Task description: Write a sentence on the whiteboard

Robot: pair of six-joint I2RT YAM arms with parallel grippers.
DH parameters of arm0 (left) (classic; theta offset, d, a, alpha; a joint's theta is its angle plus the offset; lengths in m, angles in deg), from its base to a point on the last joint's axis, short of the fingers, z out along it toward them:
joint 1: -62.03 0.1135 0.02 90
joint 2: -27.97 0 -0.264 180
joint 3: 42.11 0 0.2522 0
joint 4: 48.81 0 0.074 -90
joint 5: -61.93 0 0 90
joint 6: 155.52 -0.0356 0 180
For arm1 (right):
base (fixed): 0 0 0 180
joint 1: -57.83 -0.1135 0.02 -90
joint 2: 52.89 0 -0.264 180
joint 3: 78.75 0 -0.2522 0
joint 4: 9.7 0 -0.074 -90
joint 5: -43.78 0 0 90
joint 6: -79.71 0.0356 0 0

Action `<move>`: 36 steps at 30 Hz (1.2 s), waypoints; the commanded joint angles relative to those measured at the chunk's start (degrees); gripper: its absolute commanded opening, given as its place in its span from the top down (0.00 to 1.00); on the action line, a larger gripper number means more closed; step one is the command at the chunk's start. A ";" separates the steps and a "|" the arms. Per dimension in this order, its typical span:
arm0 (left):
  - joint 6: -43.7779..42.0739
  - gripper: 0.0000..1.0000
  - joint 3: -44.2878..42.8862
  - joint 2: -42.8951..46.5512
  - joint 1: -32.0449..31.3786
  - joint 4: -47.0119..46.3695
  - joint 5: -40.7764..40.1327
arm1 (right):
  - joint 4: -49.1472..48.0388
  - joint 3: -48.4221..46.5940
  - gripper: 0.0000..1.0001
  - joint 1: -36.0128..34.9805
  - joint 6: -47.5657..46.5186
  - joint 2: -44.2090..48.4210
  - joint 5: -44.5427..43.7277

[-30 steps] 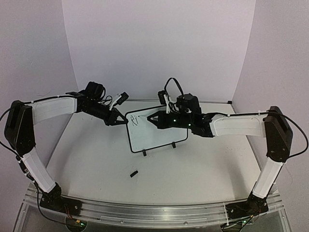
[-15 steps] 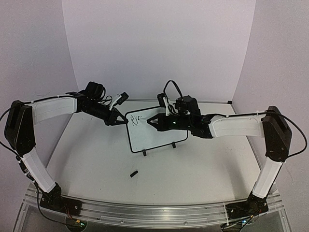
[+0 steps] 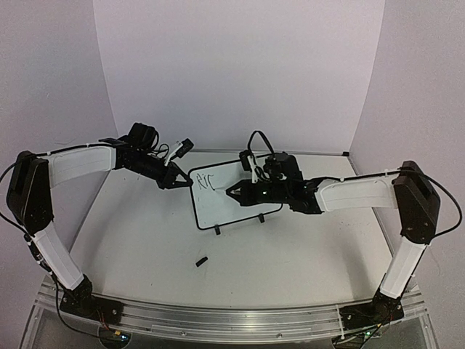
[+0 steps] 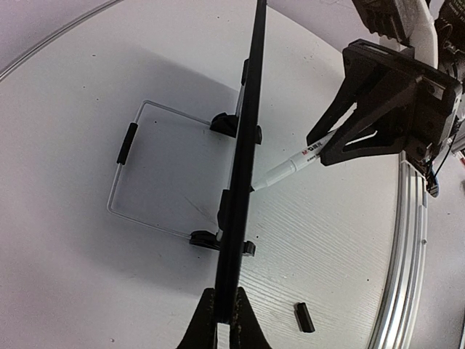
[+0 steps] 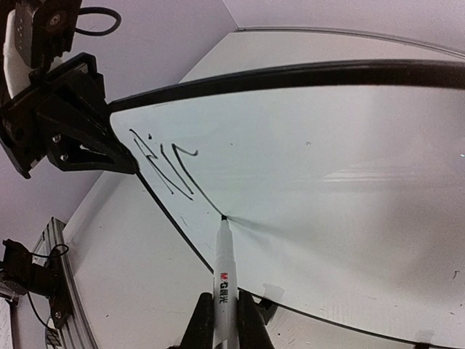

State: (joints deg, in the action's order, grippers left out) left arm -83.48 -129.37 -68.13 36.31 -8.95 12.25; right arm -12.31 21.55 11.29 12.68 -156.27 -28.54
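I see the whiteboard [image 3: 218,207] standing upright on its 2 feet in the middle of the table [image 3: 145,233], between the arms. My left gripper [image 3: 184,183] is clamped tight on its upper left corner. My right gripper [image 5: 221,327] is closed around a marker [image 5: 224,280]. The tip touches the board's face just beside the writing [image 5: 163,163], a few black strokes near that corner. A cap [image 3: 201,260] lies in front.
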 commanded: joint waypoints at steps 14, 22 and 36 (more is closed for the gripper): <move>-1.48 1.00 -0.30 -1.68 -1.02 5.38 -2.75 | -0.15 -3.09 1.00 0.07 -0.79 -1.93 0.03; -1.51 1.00 -0.36 -1.75 -1.10 5.47 -2.76 | -0.15 -6.02 1.00 -0.55 -1.08 -3.82 1.04; -1.59 1.00 -0.45 -1.64 -1.10 5.54 -2.61 | -1.82 3.88 1.00 -0.04 -0.33 10.76 -1.09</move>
State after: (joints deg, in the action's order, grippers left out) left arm -83.54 -129.39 -68.13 36.18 -8.94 12.25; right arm -11.36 24.52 10.61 12.43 -149.90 -27.26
